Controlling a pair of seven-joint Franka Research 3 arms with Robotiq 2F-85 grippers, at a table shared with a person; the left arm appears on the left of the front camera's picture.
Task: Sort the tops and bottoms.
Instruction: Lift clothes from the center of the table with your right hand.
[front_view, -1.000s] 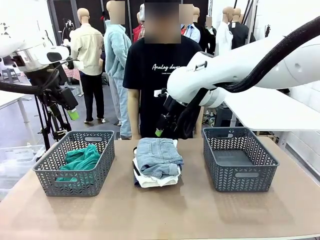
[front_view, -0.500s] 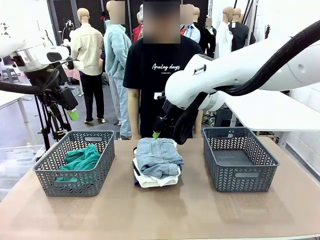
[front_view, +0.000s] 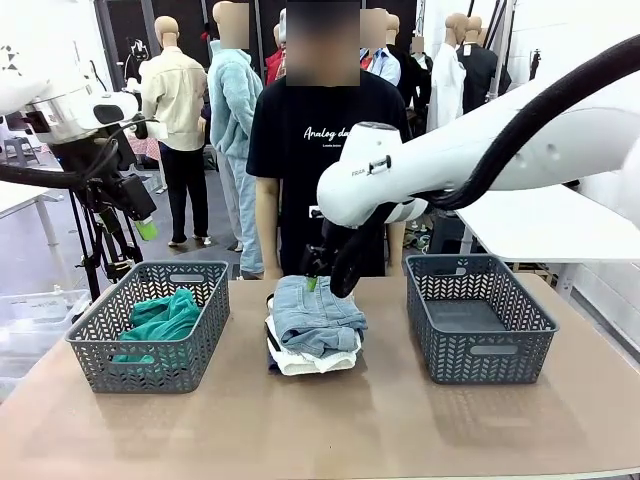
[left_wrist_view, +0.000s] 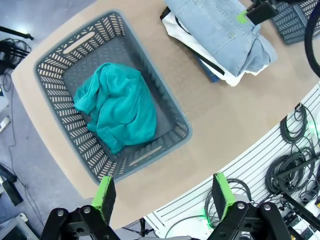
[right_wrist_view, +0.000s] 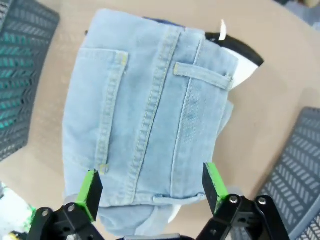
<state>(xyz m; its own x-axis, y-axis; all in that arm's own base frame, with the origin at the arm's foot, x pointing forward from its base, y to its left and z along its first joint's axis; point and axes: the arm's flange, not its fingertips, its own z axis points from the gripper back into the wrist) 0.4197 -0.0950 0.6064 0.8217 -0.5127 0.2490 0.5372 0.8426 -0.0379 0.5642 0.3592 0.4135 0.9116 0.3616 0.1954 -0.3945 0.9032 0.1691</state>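
Currently, the right gripper (right_wrist_view: 151, 187) hovers released, jaws spread above the pale-blue denim (right_wrist_view: 150, 110) topping the bottoms stack (front_view: 300, 360), apparently aligned for pickup. The left gripper (left_wrist_view: 163, 194) hangs unclenched above the basket (left_wrist_view: 60, 55) holding the teal top (left_wrist_view: 120, 107).

Your right arm (front_view: 480, 150) has swung in toward the middle of the tabletop (front_view: 400, 420). A second ago its white wrist housing sat nearer the right-hand basket (front_view: 480, 350). It now hangs further to the robot's left, in front of the person (front_view: 290, 150). The right claw (front_view: 318, 284) has come down with it. Before, it hung above and behind the bottoms (front_view: 305, 360), clear of the cloth. Now its green pads sit low at the far edge of the pale-blue denim (front_view: 318, 312) on top of the stack. You cannot tell from the front whether they touch the fabric.
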